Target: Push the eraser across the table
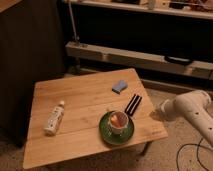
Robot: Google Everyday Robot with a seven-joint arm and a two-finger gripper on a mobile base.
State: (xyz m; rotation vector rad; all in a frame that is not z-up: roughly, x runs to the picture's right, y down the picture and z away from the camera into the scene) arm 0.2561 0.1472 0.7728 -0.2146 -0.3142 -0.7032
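Four things lie on the table [75, 100], and I take the cup [118, 121] as the place to measure from. The cup stands upright in the middle of a green saucer [106, 136], close to the near edge of the table and toward its right side. Inside the cup there is something orange-red with a pale part; what it is, I cannot tell. The saucer holds only the cup.

Left of the cup, well apart from it, a white bottle [54, 118] lies on its side with the cap pointing away, to the far side. What is inside the bottle is not to be seen.

Just behind the cup and a little to its right lies the eraser [132, 105], black with a pale stripe. Its near end comes just beside the saucer rim, and it runs away from the cup at a slant toward the right edge. If it touches the saucer, I cannot say.

Right of the cup, beyond the table's right edge, is the gripper [163, 107] at the tip of the white arm [195, 109], near the eraser but apart from it. Whether the jaws are wide or narrow, I cannot tell.

Farther behind the cup, past the eraser, a light-blue pad [119, 86] lies flat near the far right corner. Behind the table, farthest from the cup, runs a long pale shelf [130, 56].
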